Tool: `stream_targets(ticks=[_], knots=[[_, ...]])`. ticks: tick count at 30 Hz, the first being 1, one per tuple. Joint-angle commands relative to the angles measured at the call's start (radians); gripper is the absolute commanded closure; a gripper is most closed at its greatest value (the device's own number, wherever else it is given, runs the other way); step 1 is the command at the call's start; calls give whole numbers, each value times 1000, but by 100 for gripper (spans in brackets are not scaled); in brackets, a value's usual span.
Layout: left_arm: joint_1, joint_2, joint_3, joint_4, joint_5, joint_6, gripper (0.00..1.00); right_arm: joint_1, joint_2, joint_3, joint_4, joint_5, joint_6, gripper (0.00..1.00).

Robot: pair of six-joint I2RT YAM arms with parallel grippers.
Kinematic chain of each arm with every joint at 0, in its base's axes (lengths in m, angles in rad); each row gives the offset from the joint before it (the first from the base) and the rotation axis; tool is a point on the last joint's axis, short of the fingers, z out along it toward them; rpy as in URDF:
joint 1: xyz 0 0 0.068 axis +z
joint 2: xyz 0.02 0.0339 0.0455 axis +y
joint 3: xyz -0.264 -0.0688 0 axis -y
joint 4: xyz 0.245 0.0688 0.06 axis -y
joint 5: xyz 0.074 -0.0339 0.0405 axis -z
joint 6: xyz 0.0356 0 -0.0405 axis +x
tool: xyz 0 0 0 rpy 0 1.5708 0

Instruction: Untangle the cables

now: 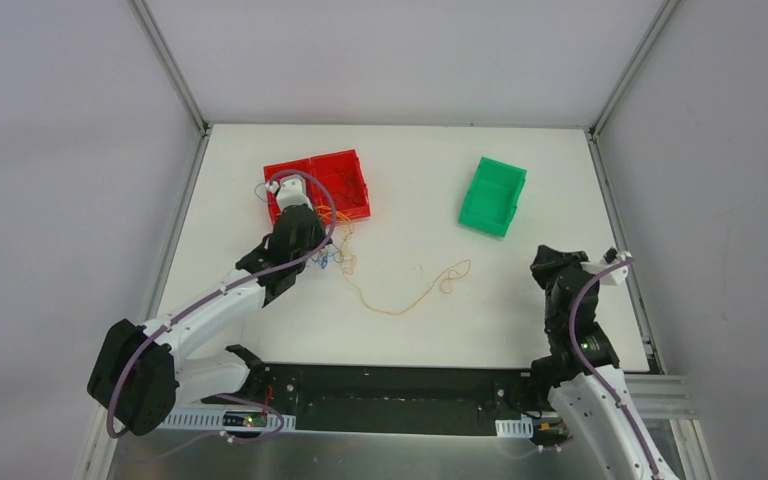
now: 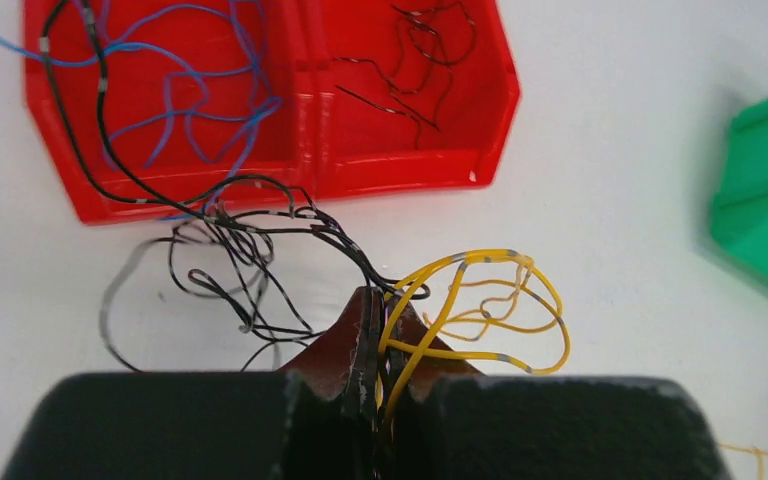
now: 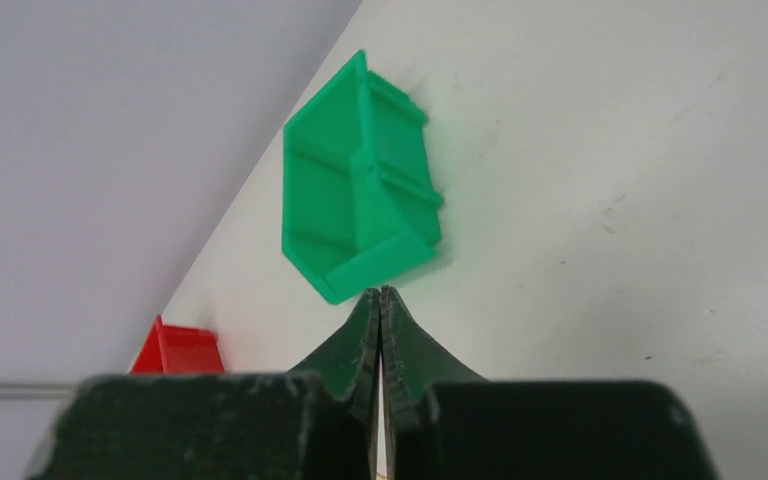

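The cables lie in a tangle (image 1: pixel 338 256) just in front of the red bin (image 1: pixel 316 160). My left gripper (image 2: pixel 382 300) is shut on the cables, with yellow strands (image 2: pixel 505 300) and black strands (image 2: pixel 245 240) pinched between its jaws. Black strands run from the grip up over the bin's front wall. Blue cables (image 2: pixel 195 115) lie in the bin's left compartment and short black ones (image 2: pixel 420 60) in its right. One long yellow cable (image 1: pixel 400 305) trails right across the table. My right gripper (image 3: pixel 381 300) is shut on nothing, held above the table at the right.
A green bin (image 1: pixel 508 170) stands at the back right, ahead of the right gripper (image 1: pixel 545 262), and shows as a green bin (image 3: pixel 360 190) in the right wrist view. Grey walls enclose the white table (image 1: pixel 430 320).
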Motion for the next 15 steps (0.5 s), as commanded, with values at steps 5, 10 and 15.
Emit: stream_targets(ticks=[5, 10, 15], knots=[[-4, -59, -2, 151, 472, 117, 90, 1, 170, -35, 420, -675, -198, 73], [-8, -111, -14, 219, 659, 156, 85, 100, 295, -12, 530, -793, -254, 53], [-63, -87, 13, 271, 820, 211, 85, 254, 364, 0, 640, -894, -344, 52]])
